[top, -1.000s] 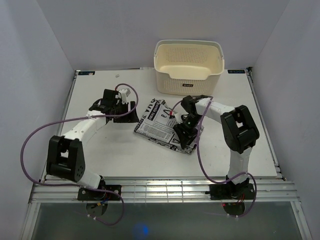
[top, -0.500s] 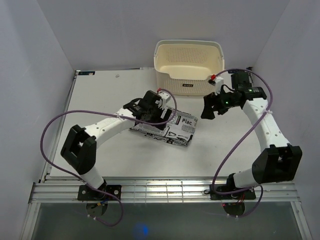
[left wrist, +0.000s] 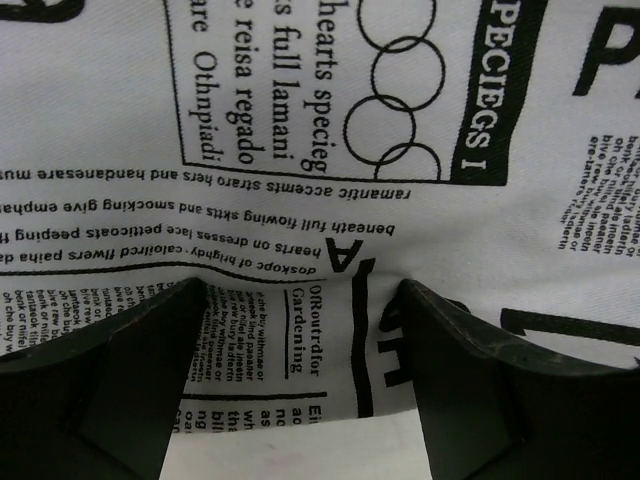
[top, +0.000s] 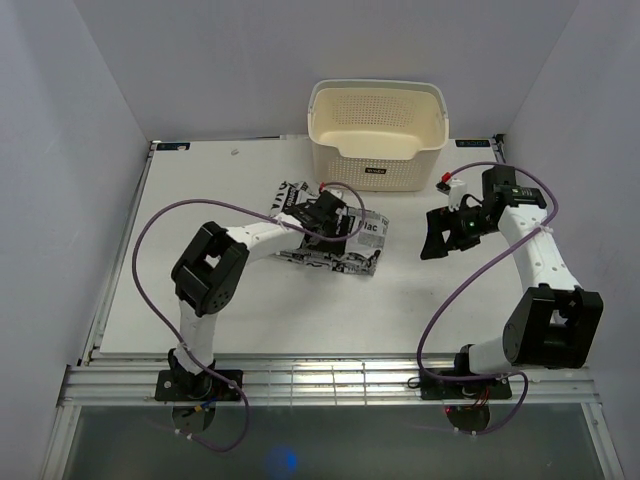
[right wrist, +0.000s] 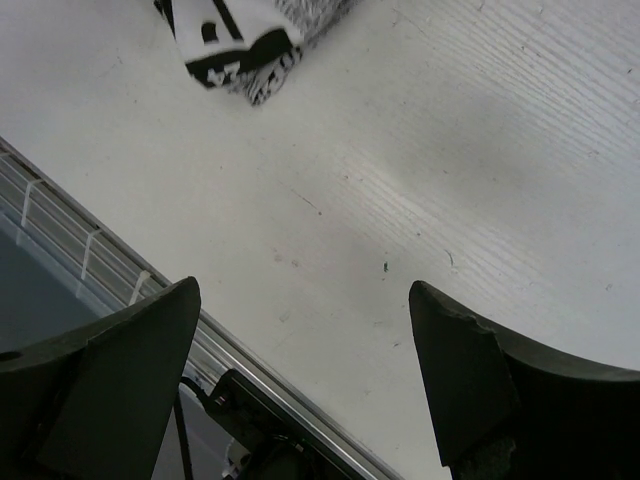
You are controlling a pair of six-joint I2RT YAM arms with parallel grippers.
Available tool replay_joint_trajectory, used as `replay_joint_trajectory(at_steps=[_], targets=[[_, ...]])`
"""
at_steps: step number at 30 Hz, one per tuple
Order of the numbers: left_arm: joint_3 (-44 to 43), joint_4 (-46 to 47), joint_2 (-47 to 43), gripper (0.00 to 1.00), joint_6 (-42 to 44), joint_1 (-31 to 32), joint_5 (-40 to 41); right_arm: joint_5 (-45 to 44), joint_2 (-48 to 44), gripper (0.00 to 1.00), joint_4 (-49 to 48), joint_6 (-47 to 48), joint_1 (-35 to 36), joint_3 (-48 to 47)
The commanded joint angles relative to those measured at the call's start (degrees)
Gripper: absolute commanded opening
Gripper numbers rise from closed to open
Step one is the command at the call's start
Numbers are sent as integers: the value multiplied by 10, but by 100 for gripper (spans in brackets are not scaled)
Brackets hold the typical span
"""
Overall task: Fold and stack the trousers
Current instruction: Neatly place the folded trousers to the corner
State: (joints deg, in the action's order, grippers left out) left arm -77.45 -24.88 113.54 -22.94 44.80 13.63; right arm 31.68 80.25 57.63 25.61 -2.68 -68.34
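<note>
The trousers (top: 362, 242), white cloth printed with black newspaper text, lie folded into a flat packet on the table just in front of the basket. My left gripper (top: 335, 216) rests low over the packet's middle, open. In the left wrist view the printed trousers (left wrist: 330, 130) fill the frame, flat between the spread fingers of the left gripper (left wrist: 302, 292), with the fold's edge and bare table below. My right gripper (top: 433, 238) hovers open to the right of the packet, apart from it. The right wrist view has the right gripper (right wrist: 305, 290) over bare table, a trousers corner (right wrist: 240, 45) far off.
A cream perforated basket (top: 378, 125) stands at the back centre, right behind the trousers. White table (top: 239, 316) spreads around the packet. The metal rail (right wrist: 110, 290) at the table's near edge shows in the right wrist view. Purple cables loop off both arms.
The right gripper let go of the trousers and swung off to the right, ending open. The left gripper came in from the left onto the packet, which now lies nearer the basket.
</note>
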Motion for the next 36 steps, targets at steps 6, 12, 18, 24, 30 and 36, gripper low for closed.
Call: replay_joint_trajectory(at_steps=[6,12,18,24,30,36], targets=[[52,-102,45,87,10,-228,41,24,37,90,28,16,-13,-58],[60,-116,36,88,73,-336,35,30,40,90,26,14,-14,-52],[-22,-96,98,90,212,-414,6,29,40,90,26,16,-15,-47],[-194,-141,193,91,248,-473,-59,24,40,90,26,24,-15,-43],[-299,-143,258,90,290,-476,-79,18,40,90,29,24,-15,-43],[-371,-138,297,91,319,-504,-116,10,31,90,32,25,-17,-40]])
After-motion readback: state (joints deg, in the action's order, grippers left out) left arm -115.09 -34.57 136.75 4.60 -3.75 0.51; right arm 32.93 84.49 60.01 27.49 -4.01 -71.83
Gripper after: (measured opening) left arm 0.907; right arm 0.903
